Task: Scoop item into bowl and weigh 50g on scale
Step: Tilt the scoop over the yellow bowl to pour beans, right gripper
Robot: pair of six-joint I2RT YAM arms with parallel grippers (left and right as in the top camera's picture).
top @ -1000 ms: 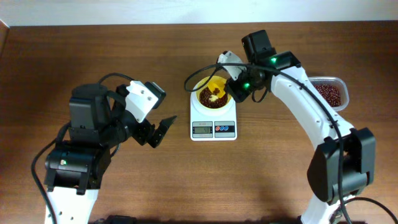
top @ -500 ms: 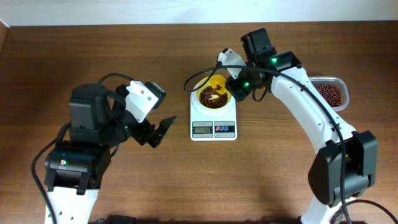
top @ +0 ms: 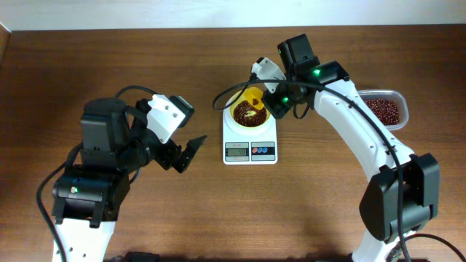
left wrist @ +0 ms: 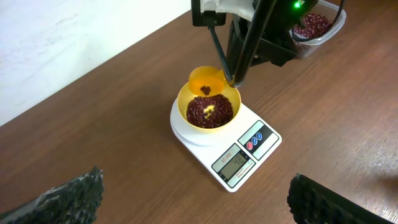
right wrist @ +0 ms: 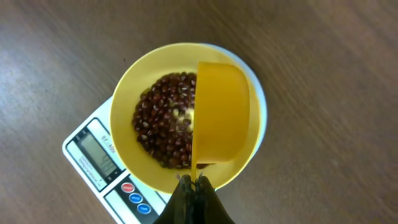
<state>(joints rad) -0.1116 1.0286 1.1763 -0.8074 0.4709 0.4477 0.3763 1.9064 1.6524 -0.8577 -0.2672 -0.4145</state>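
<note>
Beans (right wrist: 163,118) are lying in bowl (right wrist: 124,93) on scale (right wrist: 93,155), just ahead of R claw (right wrist: 194,182), which is clenching a yellow scoop (right wrist: 221,112) that's tilting over them. L claw (top: 185,152) is hanging released over desk (top: 109,58), well apart, to the left.

The table (top: 145,58) is brown wood. A small white scale (top: 250,151) sits flat on it, right under the right gripper (right wrist: 194,182). The scale is a little way off from the left gripper (top: 183,154). A clear plastic tub (top: 403,110) sits on the table too, off to one side of the right gripper and far from the left gripper.
</note>
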